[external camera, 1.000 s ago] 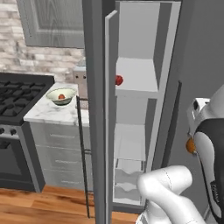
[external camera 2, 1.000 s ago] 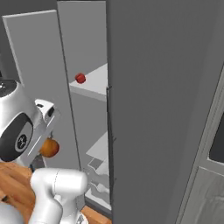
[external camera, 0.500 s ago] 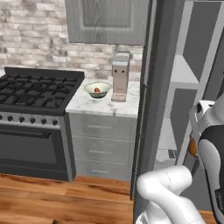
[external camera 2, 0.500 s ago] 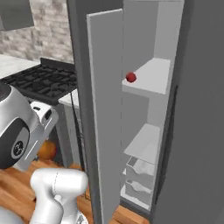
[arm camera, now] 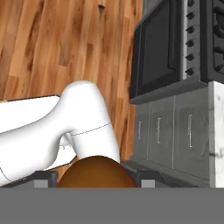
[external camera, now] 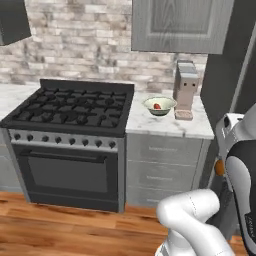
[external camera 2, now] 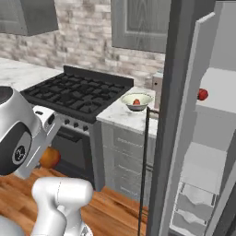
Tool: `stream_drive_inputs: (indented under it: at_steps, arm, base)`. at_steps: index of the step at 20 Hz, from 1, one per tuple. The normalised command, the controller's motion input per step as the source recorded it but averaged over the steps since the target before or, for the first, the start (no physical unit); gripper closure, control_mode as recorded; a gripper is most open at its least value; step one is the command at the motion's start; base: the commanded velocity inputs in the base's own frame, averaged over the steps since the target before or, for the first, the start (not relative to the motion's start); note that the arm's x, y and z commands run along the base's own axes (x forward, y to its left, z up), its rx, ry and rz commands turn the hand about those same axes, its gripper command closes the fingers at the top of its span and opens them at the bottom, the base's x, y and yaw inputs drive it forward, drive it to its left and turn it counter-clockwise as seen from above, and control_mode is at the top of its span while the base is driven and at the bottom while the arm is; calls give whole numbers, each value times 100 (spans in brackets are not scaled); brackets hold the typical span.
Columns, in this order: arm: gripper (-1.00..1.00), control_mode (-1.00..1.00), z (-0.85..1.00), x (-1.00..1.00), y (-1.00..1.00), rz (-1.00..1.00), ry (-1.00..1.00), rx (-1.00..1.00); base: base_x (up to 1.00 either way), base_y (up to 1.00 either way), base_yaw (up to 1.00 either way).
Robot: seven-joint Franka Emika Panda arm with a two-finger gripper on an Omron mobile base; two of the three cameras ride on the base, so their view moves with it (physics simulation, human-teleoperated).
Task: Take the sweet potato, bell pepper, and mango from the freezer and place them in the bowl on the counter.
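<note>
Mango was pinched in the hand, seen close in the hand view. Bell pepper on the freezer shelf was seen in the right base view; sweet potato in the bowl on the counter.

This is a home kitchen. A black gas stove with an oven door below stands against a pale brick wall, and grey cabinets hang above it. Just beside the stove, a white marble counter tops a stack of grey drawer fronts and carries a bowl and a small grey appliance. A tall dark freezer stands open at the counter's far end, showing pale shelves and drawers. The floor is warm wooden planking.
</note>
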Motion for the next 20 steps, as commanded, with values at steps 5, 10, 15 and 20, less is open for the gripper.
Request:
stream_drive_inputs:
  at_steps: [5,10,15,20]
  arm:
    - [100,100,0,0,0,0,0,0]
    - [100,100,0,0,0,0,0,0]
    - [100,100,0,0,0,0,0,0]
    - [100,100,0,0,0,0,0,0]
  base:
    - [58,100,-24]
    - [76,100,-46]
    - [80,73,-53]
    - [63,-6,-52]
